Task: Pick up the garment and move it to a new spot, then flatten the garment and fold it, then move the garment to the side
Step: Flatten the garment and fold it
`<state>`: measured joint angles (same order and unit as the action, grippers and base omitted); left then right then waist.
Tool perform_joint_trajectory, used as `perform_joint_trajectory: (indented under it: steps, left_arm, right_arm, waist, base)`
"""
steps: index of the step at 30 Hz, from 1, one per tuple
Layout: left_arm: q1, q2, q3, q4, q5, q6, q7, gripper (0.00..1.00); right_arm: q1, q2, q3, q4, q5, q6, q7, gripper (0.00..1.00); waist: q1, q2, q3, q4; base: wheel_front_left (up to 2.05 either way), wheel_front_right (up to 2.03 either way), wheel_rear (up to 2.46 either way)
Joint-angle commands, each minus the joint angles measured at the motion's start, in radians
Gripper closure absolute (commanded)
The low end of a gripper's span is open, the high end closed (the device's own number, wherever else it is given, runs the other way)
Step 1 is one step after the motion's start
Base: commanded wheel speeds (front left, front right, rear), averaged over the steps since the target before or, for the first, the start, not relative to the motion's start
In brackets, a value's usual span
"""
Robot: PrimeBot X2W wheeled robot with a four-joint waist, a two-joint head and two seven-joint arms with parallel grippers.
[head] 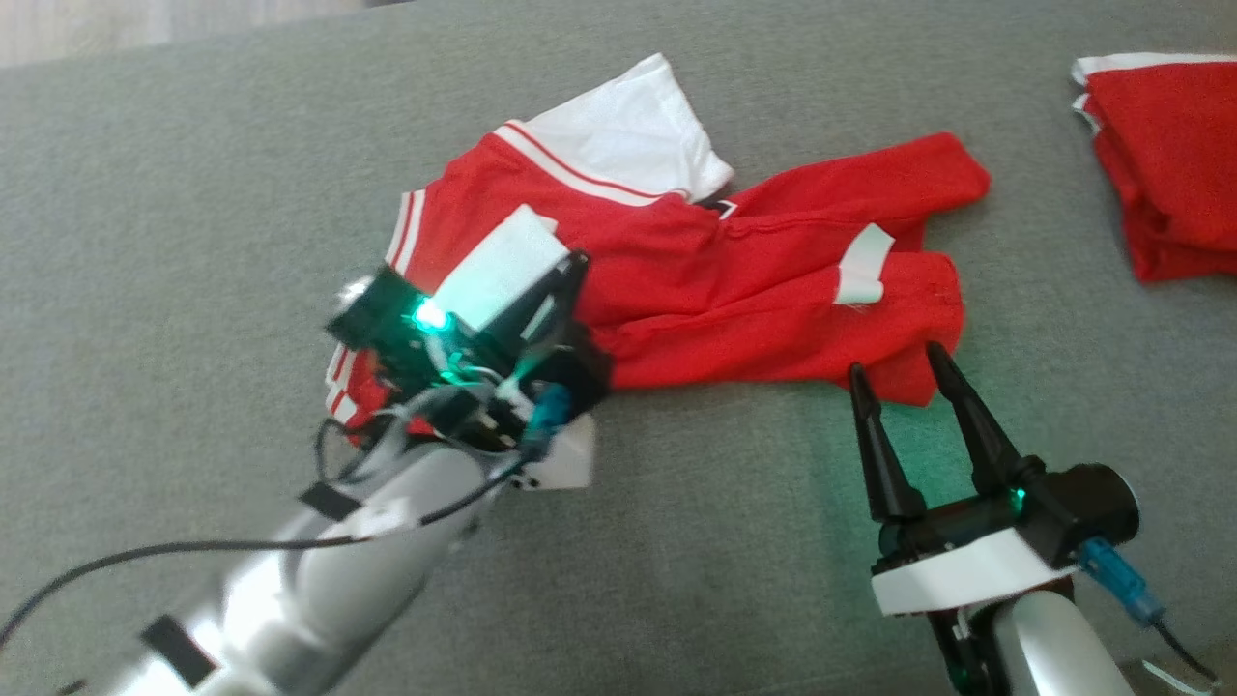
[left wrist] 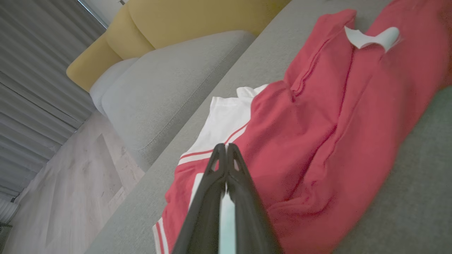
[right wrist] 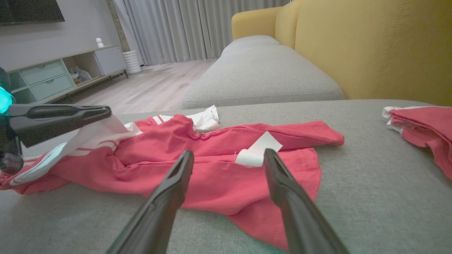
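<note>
A red garment [head: 734, 280] with white sleeves and white stripes lies crumpled on the grey sofa seat [head: 193, 193]. My left gripper [head: 577, 263] is over its left part and is shut on a white fold of the garment, lifted a little off the seat. In the left wrist view the fingers [left wrist: 226, 148] are pressed together over the garment [left wrist: 317, 123], with pale cloth between them lower down. My right gripper [head: 896, 362] is open at the garment's near right edge. In the right wrist view it [right wrist: 227, 155] straddles a red hem [right wrist: 226, 176] without touching it.
A second red and white garment [head: 1169, 164] lies folded at the far right of the seat. A yellow sofa back [right wrist: 370, 46] rises behind it. Another grey cushion [right wrist: 261, 74] adjoins the seat, with wooden floor [left wrist: 70, 183] beyond the left edge.
</note>
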<state>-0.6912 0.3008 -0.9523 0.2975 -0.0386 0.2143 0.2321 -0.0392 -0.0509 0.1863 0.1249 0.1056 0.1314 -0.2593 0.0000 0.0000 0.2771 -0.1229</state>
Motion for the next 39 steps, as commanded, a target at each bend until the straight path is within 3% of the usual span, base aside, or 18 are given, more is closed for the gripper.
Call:
perform_joint_trajectory:
  steps: [1, 8, 13, 19, 29, 30, 33, 34, 38, 39]
  left_arm:
    - [-0.026, 0.049, 0.048, -0.052, -0.009, 0.014, -0.007, 1.0]
    - [0.02, 0.211, 0.149, -0.235, -0.06, 0.051, -0.051, 1.0]
    - [0.041, 0.269, 0.191, -0.285, -0.087, 0.063, -0.074, 1.0]
    - [0.049, 0.286, 0.212, -0.318, -0.107, 0.077, -0.075, 1.0]
    - [0.053, 0.283, 0.202, -0.317, -0.108, 0.084, -0.089, 1.0]
    - [0.053, 0.284, 0.201, -0.317, -0.106, 0.085, -0.092, 1.0]
    - [0.055, 0.287, 0.199, -0.313, -0.106, 0.087, -0.097, 1.0]
    - [0.056, 0.289, 0.199, -0.312, -0.106, 0.088, -0.098, 1.0]
    - [0.059, 0.292, 0.201, -0.313, -0.109, 0.093, -0.1, 1.0]
    - [0.059, 0.293, 0.201, -0.313, -0.11, 0.094, -0.1, 1.0]
  right_arm:
    - [-0.026, -0.001, 0.014, -0.026, 0.014, -0.001, -0.002, 0.0]
    - [-0.077, -0.068, -0.027, 0.032, 0.107, -0.001, -0.002, 0.0]
    - [-0.116, -0.111, -0.055, 0.107, 0.189, -0.001, -0.002, 0.0]
    - [-0.172, -0.177, -0.068, 0.21, 0.312, -0.001, 0.046, 0.0]
    - [-0.188, -0.228, -0.032, 0.226, 0.452, -0.001, 0.121, 0.0]
    - [-0.187, -0.23, -0.031, 0.227, 0.455, -0.001, 0.122, 0.05]
    - [-0.181, -0.228, -0.036, 0.224, 0.474, -0.001, 0.129, 0.55]
    - [-0.177, -0.226, -0.039, 0.223, 0.484, -0.001, 0.137, 0.65]
    - [-0.161, -0.228, -0.038, 0.209, 0.513, -0.001, 0.174, 0.78]
    - [-0.157, -0.228, -0.038, 0.205, 0.524, -0.001, 0.184, 0.95]
  waist:
    - [0.0, 0.0, 0.003, 0.013]
    - [0.0, 0.0, 0.019, 0.062]
    - [0.0, 0.0, 0.027, 0.078]
    - [0.0, 0.0, 0.039, 0.101]
    - [0.0, 0.0, 0.03, 0.118]
    - [0.0, 0.0, 0.028, 0.119]
    - [0.0, 0.0, 0.019, 0.122]
    - [0.0, 0.0, 0.016, 0.122]
    - [0.0, 0.0, 0.005, 0.124]
    - [0.0, 0.0, 0.003, 0.124]
  base:
    - [0.0, 0.0, 0.0]
    - [0.0, 0.0, 0.0]
    - [0.0, 0.0, 0.0]
    - [0.0, 0.0, 0.0]
    - [0.0, 0.0, 0.0]
    - [0.0, 0.0, 0.0]
    - [0.0, 0.0, 0.0]
    - [0.0, 0.0, 0.0]
    - [0.0, 0.0, 0.0]
    - [0.0, 0.0, 0.0]
